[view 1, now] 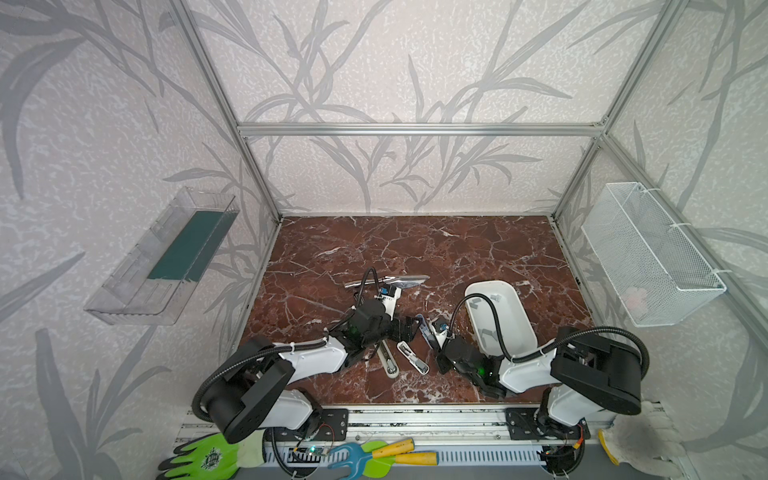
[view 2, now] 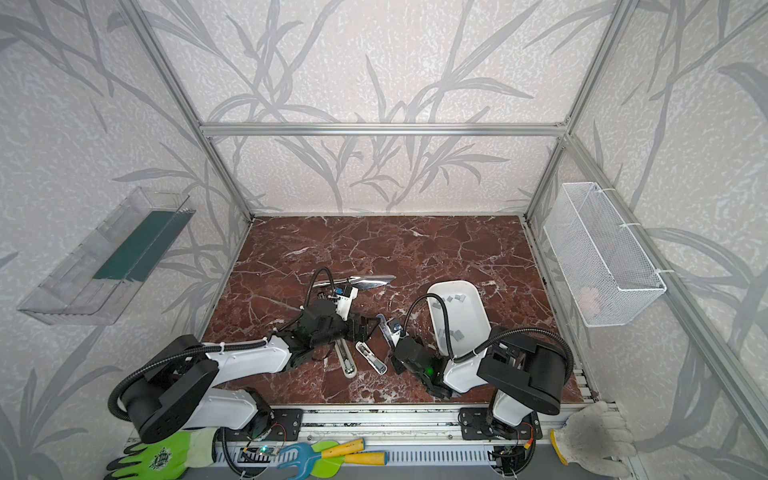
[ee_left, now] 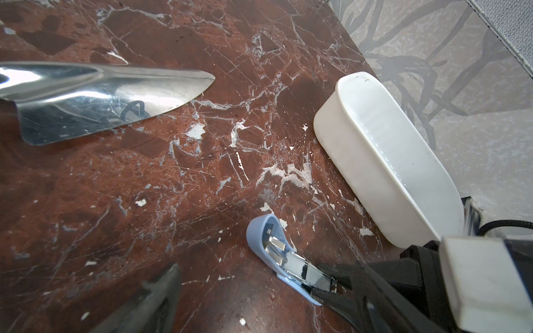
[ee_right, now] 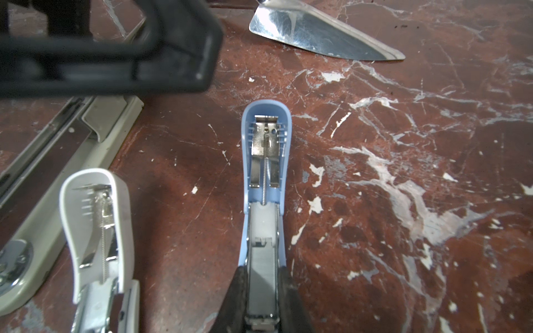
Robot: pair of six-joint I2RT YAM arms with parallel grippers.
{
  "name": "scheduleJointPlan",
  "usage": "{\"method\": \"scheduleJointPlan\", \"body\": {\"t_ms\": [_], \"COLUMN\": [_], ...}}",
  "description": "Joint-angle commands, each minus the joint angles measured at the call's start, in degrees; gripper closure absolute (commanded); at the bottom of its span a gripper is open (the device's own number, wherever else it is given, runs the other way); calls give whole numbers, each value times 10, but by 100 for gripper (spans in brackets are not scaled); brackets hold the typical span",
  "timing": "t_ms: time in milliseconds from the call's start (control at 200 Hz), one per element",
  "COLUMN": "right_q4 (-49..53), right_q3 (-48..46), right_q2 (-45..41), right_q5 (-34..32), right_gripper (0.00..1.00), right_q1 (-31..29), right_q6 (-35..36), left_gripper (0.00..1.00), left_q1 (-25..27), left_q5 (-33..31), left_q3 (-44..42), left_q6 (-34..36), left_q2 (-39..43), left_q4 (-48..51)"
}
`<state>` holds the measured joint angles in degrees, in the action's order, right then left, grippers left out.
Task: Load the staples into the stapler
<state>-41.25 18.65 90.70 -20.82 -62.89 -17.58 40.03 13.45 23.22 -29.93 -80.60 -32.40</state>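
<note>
Staples [ee_right: 263, 268] sit in stapler [ee_right: 266, 121] channel, between right gripper [ee_right: 263, 288] fingers, which pinch the rail sides. Spread left gripper [view 1: 409, 327] hangs just ahead. Best move: clamp base square, fold lid down gently, no jolt. Strip long axis runs along fingers, pointing ahead to the hinge; legs probably down.

Staples [view 2: 459, 297] in tray [view 2: 471, 322] — stapler [view 2: 384, 326] leftward

- A white tub [view 1: 517, 303] sits on the red marble tabletop [view 1: 374, 249], grey staples [view 1: 494, 297] scattered inside.
- A blue stapler [view 1: 422, 326] lies just left of the tub.
- A white stapler [view 1: 412, 356] and a beige stapler [view 1: 388, 362] lie farther left of the tub.
- A shiny metal server [view 1: 399, 282] rests left of the tub's far end.
</note>
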Motion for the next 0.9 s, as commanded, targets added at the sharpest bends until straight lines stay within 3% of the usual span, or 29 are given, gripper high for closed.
{"method": "scheduleJointPlan", "body": {"t_ms": [0, 190, 565, 895], "right_q4": [-7, -24, -26, -18], "right_q3": [-5, -5, -2, -4], "right_q2": [-8, 2, -1, -8], "right_q5": [-5, 0, 0, -5], "right_gripper": [91, 93, 93, 94], "right_q1": [1, 1, 1, 2], "right_q6": [-5, -8, -6, -4], "left_gripper": [8, 12, 46, 69], "left_q1": [1, 3, 35, 63], "left_q5": [14, 64, 137, 182], "left_q3": [13, 28, 43, 35], "left_q6": [-44, -70, -34, -18], "left_q2": [-40, -101, -128, -171], "left_q4": [-78, -145, -193, -262]}}
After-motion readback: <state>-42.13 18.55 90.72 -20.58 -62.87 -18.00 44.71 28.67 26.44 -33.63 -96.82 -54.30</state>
